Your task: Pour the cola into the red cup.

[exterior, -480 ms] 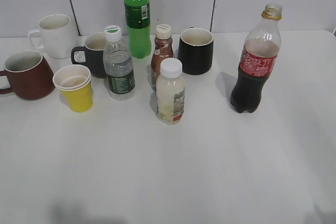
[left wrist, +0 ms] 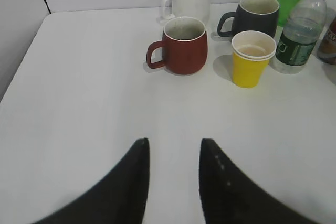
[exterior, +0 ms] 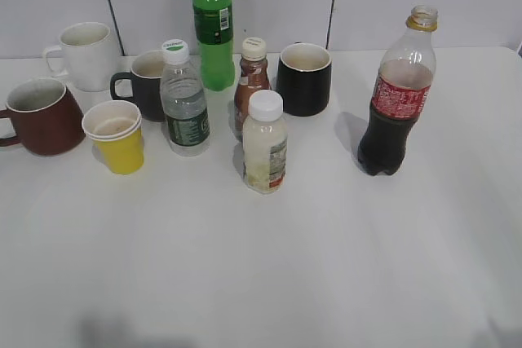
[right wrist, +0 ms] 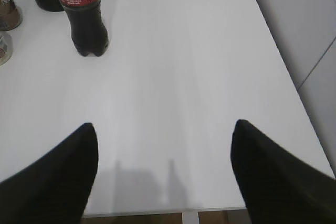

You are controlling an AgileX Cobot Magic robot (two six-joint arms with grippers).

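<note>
The cola bottle [exterior: 397, 95] stands upright at the right of the table, uncapped, with a red label and a yellowish neck ring; it also shows in the right wrist view [right wrist: 84, 10]. The red cup [exterior: 42, 116] stands at the far left, handle to the left, and shows in the left wrist view [left wrist: 184, 45]. My left gripper [left wrist: 172, 144] is open and empty, well short of the red cup. My right gripper [right wrist: 164, 127] is wide open and empty near the table's front edge, well short of the cola. Neither gripper shows in the exterior view.
A white mug [exterior: 86, 55], two black mugs [exterior: 145, 83] [exterior: 304, 79], a yellow paper cup [exterior: 117, 136], a water bottle [exterior: 184, 99], a green bottle [exterior: 213, 22], a brown bottle [exterior: 251, 79] and a pale white-capped bottle [exterior: 265, 144] stand mid-table. The table's right edge [right wrist: 283, 72] is near.
</note>
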